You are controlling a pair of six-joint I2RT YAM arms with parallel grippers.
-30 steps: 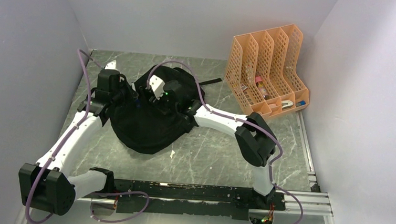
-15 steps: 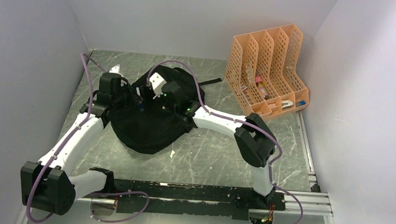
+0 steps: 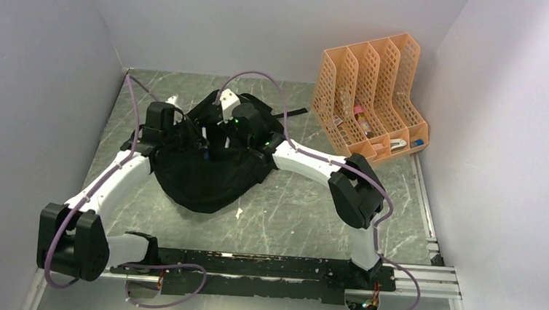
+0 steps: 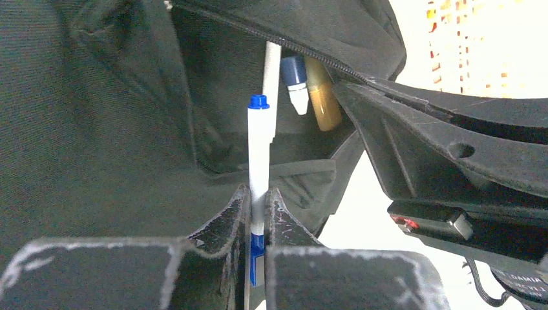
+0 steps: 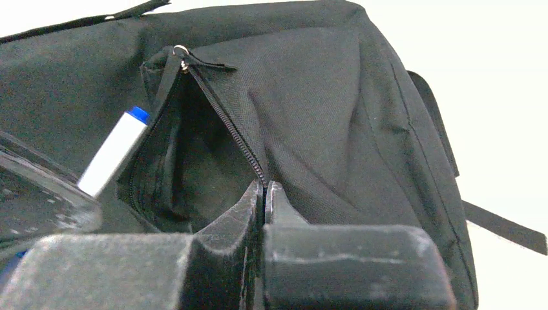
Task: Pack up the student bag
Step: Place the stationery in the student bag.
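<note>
The right gripper [image 5: 263, 194] is pinching open the zip edge [image 5: 226, 119] of the student bag [image 3: 204, 176] while the left gripper [image 4: 257, 216] is clamping a blue-capped pen [image 4: 258, 148], which likely needs pushing deeper before release.

Right fingers [image 5: 234, 216] pinch the student bag [image 5: 323, 97] at its open zipper, beside a white pen [image 5: 113, 155].

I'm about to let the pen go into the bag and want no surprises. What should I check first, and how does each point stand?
1. Left tool shut on pen: ok.
2. Right tool pinching the student bag at its zipper edge: ok.
3. Pocket opening held open: ok.
4. Pen tip past the opening's rim: cannot tell.
5. Room beside the items already inside: cannot tell.
</note>
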